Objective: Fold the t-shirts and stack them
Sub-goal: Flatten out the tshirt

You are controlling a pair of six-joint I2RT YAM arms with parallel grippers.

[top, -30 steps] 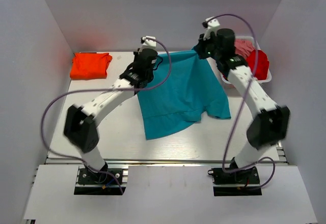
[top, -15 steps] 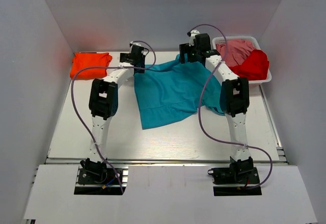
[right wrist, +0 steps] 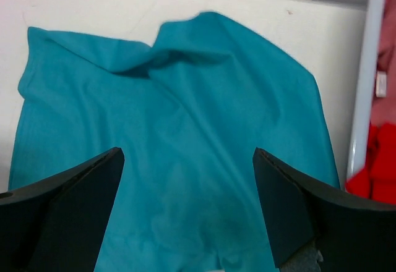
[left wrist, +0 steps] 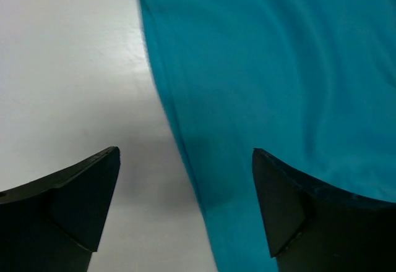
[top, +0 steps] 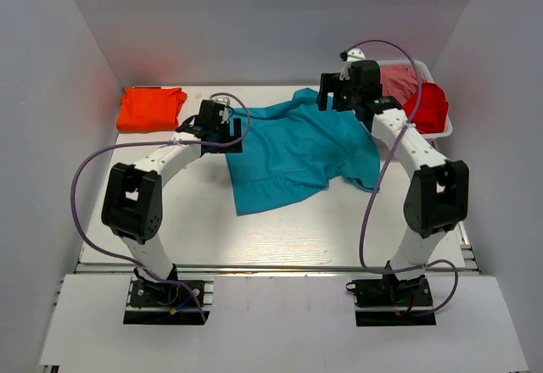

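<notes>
The tabletop [top: 280, 229] carried the teal shirt [top: 297, 157] spread open from the centre out toward 1 o'clock. It lay skewed rather than square, rumpled, with a flap turned over near the neck at 12 o'clock and one sleeve trailing off at 4 o'clock.

The biggest risk was probably a lopsided fold. With the cloth skewed and the flap not smoothed out, any fold would likely lock in the creases and give a crooked rectangle that would not match the orange shirt [top: 151, 108], which sat folded at 10 o'clock.

A lesser risk lay at the bin [top: 442, 128] in the 2 o'clock corner. The right arm worked just beside it and could knock its rim or snag the red shirt [top: 431, 106] heaped inside.

The left hand [left wrist: 184, 153] hovered over the shirt's 9 o'clock edge, fingers apart and holding nothing. It straddled both cloth and bare tabletop, so a descent there might pinch only the hem or miss the cloth altogether. The right hand [right wrist: 185, 153] hung above the far part of the shirt, also spread wide and empty. A grab there could have caught the turned-over flap as well as the layer beneath.

The purple cables looping off both arms might also have dragged across the cloth.

Counted:
- One tabletop.
- One bin.
- Four shirts in sight:
  - one teal, spread out;
  - one orange, folded;
  - one red, in the bin;
  - one pink [top: 400, 78], in the bin behind the red. Whether more lay under these could not be told.
- Two hands.
</notes>
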